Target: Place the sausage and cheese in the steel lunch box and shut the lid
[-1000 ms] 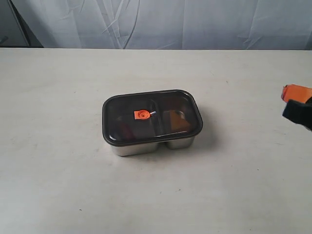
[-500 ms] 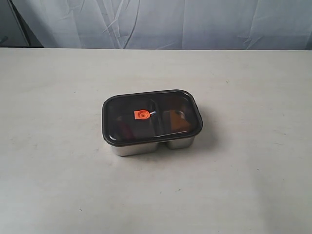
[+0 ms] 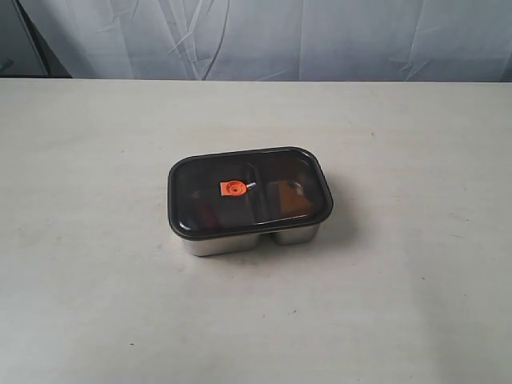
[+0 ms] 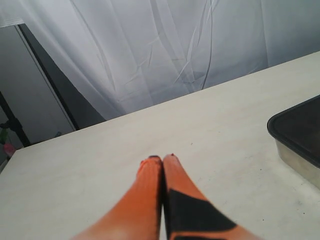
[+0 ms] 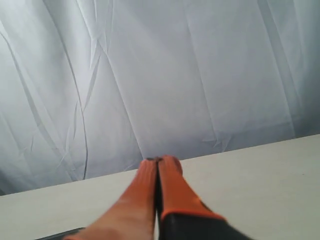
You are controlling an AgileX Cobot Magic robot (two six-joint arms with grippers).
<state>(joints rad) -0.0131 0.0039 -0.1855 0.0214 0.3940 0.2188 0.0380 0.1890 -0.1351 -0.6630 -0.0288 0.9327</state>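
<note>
The steel lunch box (image 3: pixel 240 240) sits mid-table with the dark translucent lid (image 3: pixel 250 192) seated on it, its orange valve (image 3: pixel 233 188) on top. Through the lid a dim red shape, the sausage (image 3: pixel 205 214), shows in one compartment and a yellowish shape, the cheese (image 3: pixel 290 198), in the other. Neither gripper appears in the exterior view. In the left wrist view my left gripper (image 4: pixel 161 158) is shut and holds nothing, with a corner of the lid (image 4: pixel 297 127) off to the side. In the right wrist view my right gripper (image 5: pixel 159 160) is shut and holds nothing, raised above the table.
A pale table (image 3: pixel 96 304) spreads all round the box. A white curtain (image 3: pixel 264 36) hangs behind its far edge, and a dark upright panel (image 4: pixel 47 80) stands beside the curtain in the left wrist view.
The right gripper, visible at the exterior view's right edge a second ago, has withdrawn out of that view. The box and lid have not moved.
</note>
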